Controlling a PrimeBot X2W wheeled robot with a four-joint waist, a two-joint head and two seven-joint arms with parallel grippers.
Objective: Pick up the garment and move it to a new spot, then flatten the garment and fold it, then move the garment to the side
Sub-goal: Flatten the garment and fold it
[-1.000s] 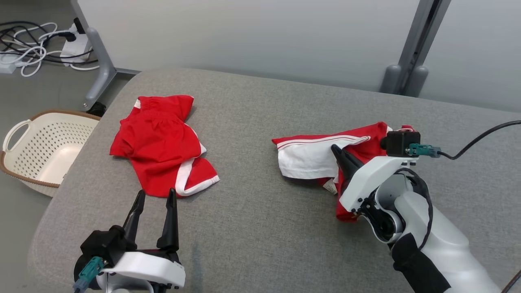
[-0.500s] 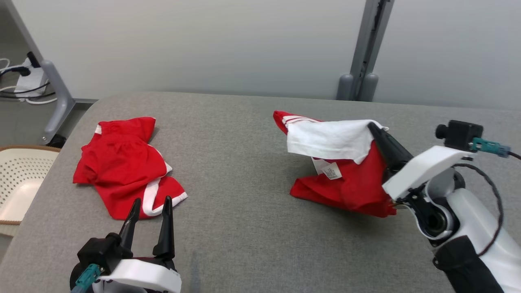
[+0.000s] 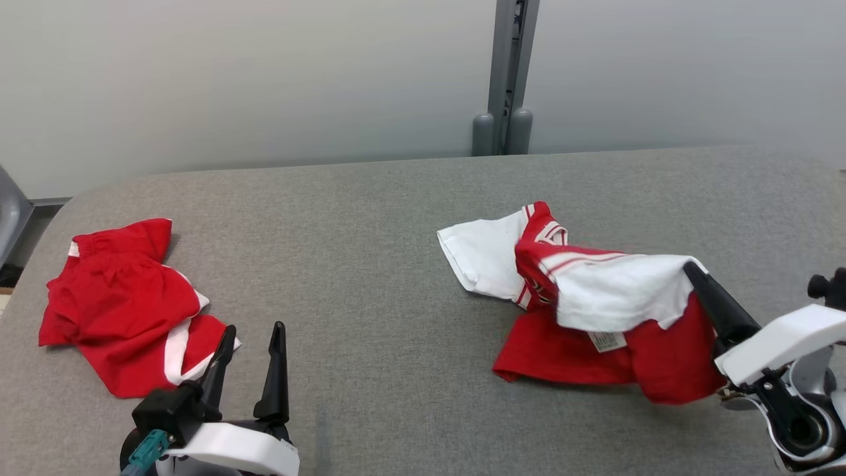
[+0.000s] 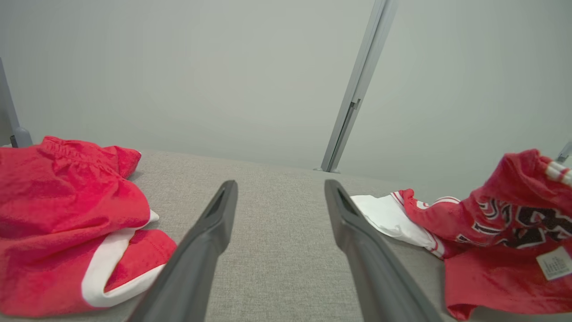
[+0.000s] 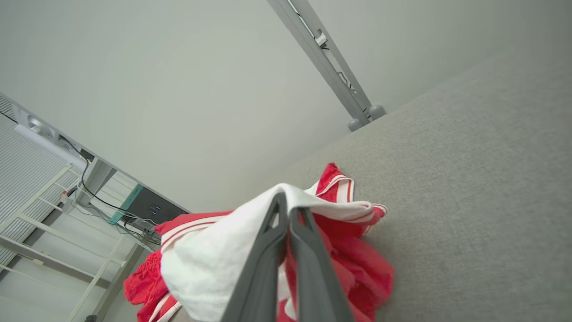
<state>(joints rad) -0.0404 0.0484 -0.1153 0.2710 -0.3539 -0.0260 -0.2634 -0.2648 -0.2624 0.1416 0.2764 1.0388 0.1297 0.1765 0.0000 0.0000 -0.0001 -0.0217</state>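
Where the right gripper (image 3: 691, 268) presses its two dark fingers (image 5: 263, 259) tightly together, a fold of white cloth from the red and white shirt (image 3: 581, 357) is pinched between them and held up off the surface. From that raised fold the shirt drapes down and away to the left. Its red body and one white sleeve rest on the grey fabric tabletop (image 3: 370, 218), right of centre. A small white label (image 3: 607, 341) hangs just beneath the white fold. Black lettering on the red front shows in the left wrist view.

Well apart, at the near edge, the left gripper (image 3: 254, 327) sits low with its fingers spread wide and nothing between them. Just beyond it and to its left lie crumpled red shorts (image 3: 112, 311) with white trim, on the left end of the tabletop, far from the shirt. Behind the tabletop stands a pale wall (image 3: 264, 79), with a grey upright post (image 3: 505, 79) against it.
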